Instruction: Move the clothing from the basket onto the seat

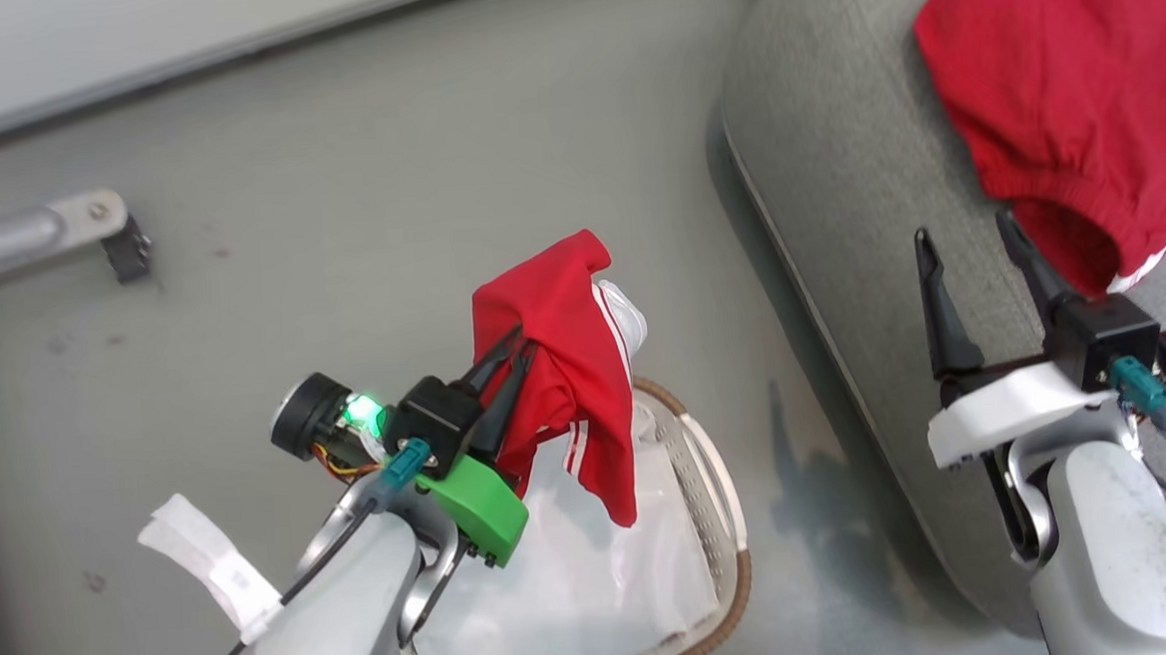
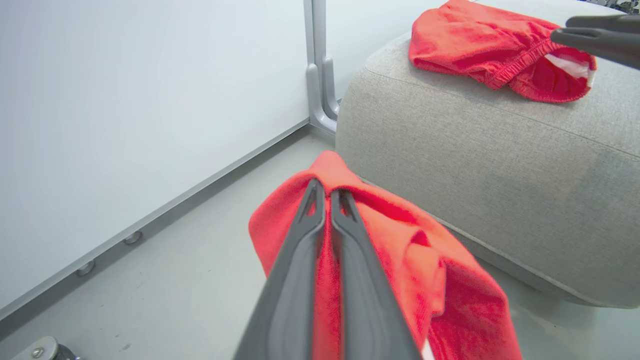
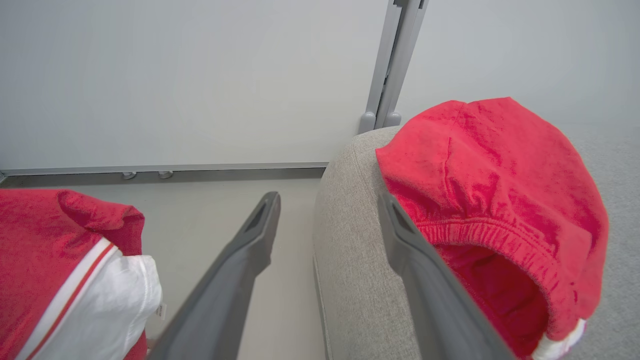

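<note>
A smooth grey floor point(image 1: 356, 180) spreads across the head view, marked with a few small dark spots point(image 1: 215, 253). At its left edge lies a silvery metal bar point(image 1: 29, 235), ending in a rounded plate with a screw and a small black block point(image 1: 127, 254) below it. A white wall panel point(image 2: 125, 100) meets the floor along a grey skirting strip point(image 2: 165, 214) with small round feet point(image 2: 132, 237) tucked under it, and a grey upright post point(image 3: 392, 60) stands where two panels join, its base on two rounded feet point(image 3: 367, 121).
</note>
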